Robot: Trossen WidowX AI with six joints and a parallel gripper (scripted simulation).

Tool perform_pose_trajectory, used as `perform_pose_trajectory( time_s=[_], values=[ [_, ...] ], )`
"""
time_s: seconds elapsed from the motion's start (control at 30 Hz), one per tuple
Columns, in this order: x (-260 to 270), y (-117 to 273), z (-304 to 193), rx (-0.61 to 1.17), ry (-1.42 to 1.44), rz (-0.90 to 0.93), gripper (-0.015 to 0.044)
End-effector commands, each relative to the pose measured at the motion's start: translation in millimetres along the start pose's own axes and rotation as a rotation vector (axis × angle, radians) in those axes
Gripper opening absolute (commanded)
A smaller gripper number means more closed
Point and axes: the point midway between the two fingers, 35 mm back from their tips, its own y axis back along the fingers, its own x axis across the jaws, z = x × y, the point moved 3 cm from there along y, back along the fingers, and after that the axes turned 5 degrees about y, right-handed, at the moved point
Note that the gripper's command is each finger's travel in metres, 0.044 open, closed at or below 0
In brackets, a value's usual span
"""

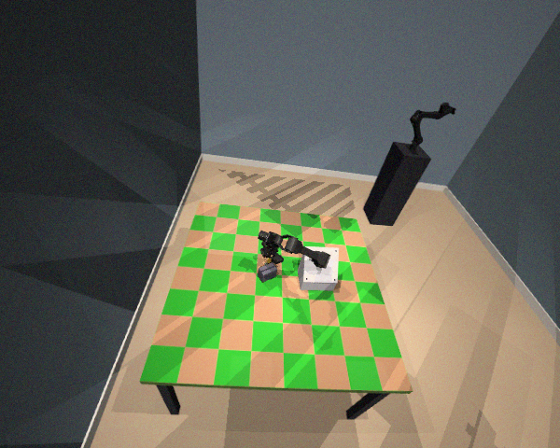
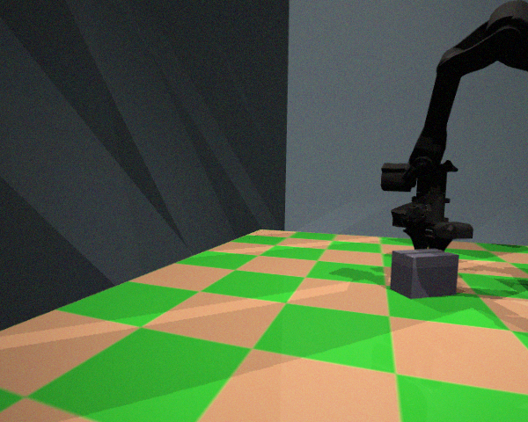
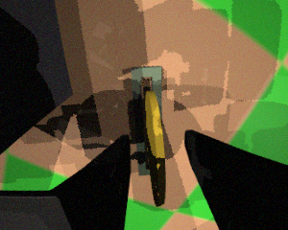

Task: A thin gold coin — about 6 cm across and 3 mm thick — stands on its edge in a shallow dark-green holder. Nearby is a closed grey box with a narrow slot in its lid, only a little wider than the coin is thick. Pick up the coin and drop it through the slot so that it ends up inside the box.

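On the bench (image 1: 271,337), the box (image 1: 267,272) sits left of the arm's base (image 1: 318,277). The coin (image 3: 155,134) stands in its holder (image 3: 147,80) just behind the box, between the hand's (image 3: 158,172) fingers.

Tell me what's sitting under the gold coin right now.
The gold coin stands on edge in its shallow holder, between the open gripper fingers. The holder's far end and part of its side show; the coin hides a strip of it.

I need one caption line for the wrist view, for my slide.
Open hand straddles the upright gold coin in its holder, fingers not yet touching.
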Motion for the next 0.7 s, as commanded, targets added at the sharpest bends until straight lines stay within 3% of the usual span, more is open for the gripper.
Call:
perform_pose_trajectory(
  time_s=[0.0,0.27,0.47,0.67],
  values=[
    [2.2,-9.0,-2.2,0.001,-0.008,0.010,0.0161],
    [3.3,-19.3,-2.8,0.000,-0.006,0.012,0.0161],
    [3.3,-19.3,-2.8,0.000,-0.006,0.012,0.0003],
    [3.3,-19.3,-2.8,0.000,-0.006,0.012,0.0000]
  ],
)
